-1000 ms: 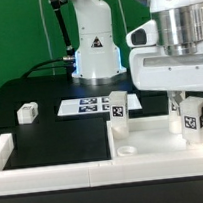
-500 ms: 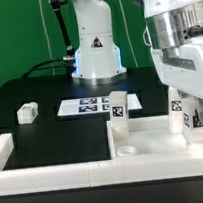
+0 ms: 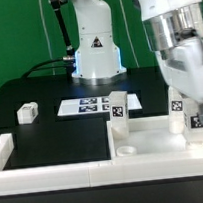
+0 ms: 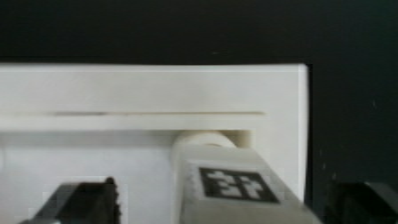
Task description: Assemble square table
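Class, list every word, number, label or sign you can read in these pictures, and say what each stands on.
No words or numbers are readable.
Triangle sign on the arm's base: too small to read.
Black-and-white tag on the leg in the wrist view: a pattern, no text.
Tags on the marker board: patterns, no text.

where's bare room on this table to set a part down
The widest free patch is the black tabletop bordered by the lying leg, the marker board, the square slab and the white border rail. Crowded: the slab, carrying a standing leg, a second standing leg and the open gripper straddling that one.
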Controlling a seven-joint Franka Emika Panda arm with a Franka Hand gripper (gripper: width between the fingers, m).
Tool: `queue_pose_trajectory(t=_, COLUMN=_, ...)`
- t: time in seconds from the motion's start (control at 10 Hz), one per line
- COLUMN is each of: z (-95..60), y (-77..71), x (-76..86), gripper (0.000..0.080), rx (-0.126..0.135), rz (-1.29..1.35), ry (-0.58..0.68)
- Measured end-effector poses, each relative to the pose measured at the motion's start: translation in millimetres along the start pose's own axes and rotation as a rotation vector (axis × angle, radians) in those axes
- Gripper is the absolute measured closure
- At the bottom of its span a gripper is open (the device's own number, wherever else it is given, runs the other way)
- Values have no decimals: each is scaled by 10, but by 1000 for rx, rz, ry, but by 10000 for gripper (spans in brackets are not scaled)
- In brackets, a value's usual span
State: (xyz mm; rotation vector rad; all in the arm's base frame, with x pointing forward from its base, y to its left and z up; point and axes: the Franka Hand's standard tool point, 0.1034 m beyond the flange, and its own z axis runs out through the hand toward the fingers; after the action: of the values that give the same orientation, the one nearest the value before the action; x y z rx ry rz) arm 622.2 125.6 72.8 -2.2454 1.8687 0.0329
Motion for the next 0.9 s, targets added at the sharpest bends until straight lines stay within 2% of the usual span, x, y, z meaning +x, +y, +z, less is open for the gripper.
queue_pose_trajectory(t=0.1, z=-37, y=-30, x=-63, gripper=174, rx=-45, rz=-175, ry=25)
queue_pose_trajectory(t=0.4, z=-27, y=-30, x=-74, gripper=151, rx=-49, rz=-388, ry=23)
queue_pose_trajectory(t=0.6, z=-62, y=-59, x=-35, gripper=150, rx=-81, rz=-746, ry=47)
queue_pose_trajectory(t=0.7, z=-46, y=-85, x=-38, gripper=150, rx=-69, rz=-898, ry=63)
queue_pose_trajectory(t=0.9, z=-24, y=-72, x=-52, gripper=150, rx=-62, rz=-954, ry=66)
